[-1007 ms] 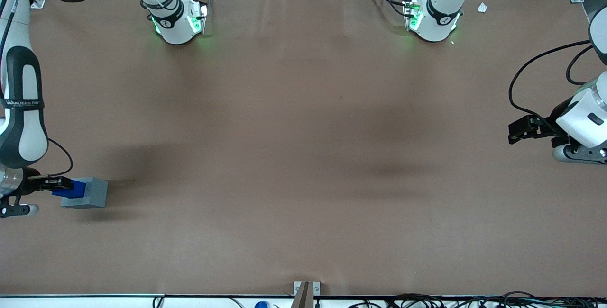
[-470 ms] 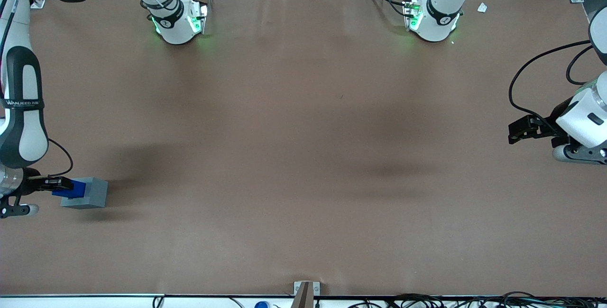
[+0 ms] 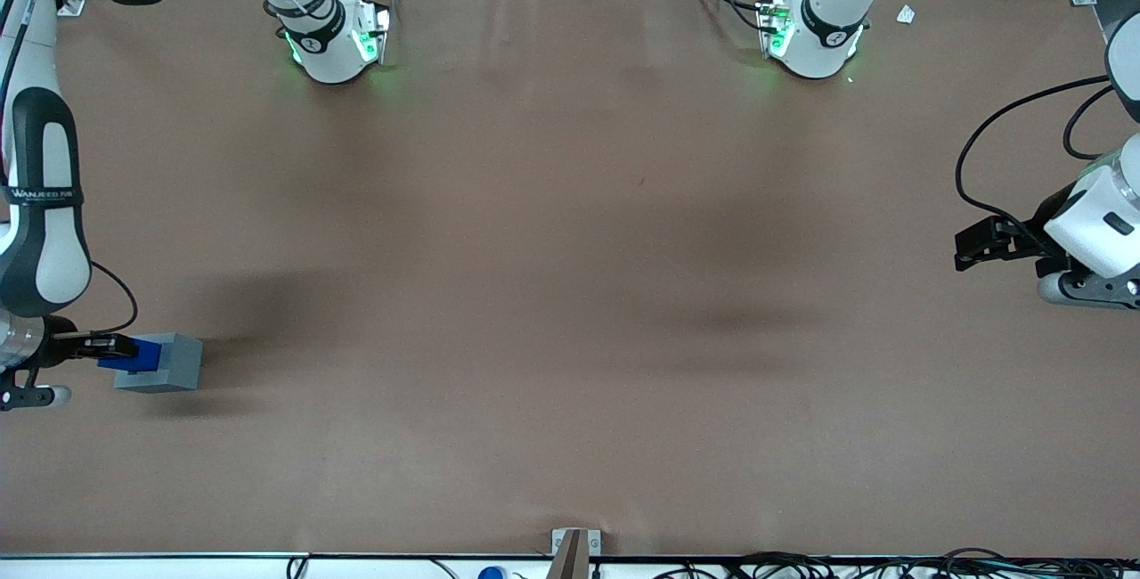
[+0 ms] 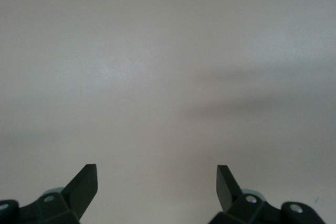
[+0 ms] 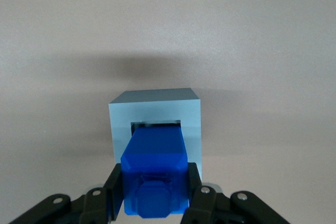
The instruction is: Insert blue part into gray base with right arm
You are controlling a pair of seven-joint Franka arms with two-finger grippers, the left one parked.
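The gray base [image 3: 167,363] stands on the brown table at the working arm's end, near the table's side edge. The blue part [image 3: 135,354] stands with its lower end in the base's square socket. In the right wrist view the blue part [image 5: 155,170] sits in the socket of the gray base [image 5: 155,109], with its upper end between my black fingers [image 5: 113,187]. My gripper [image 3: 114,348] is shut on the blue part, with the right arm [image 3: 40,205] above it.
The two arm bases [image 3: 334,36] stand at the table's edge farthest from the front camera. A small metal bracket [image 3: 574,543] sits at the table's near edge, with cables below it.
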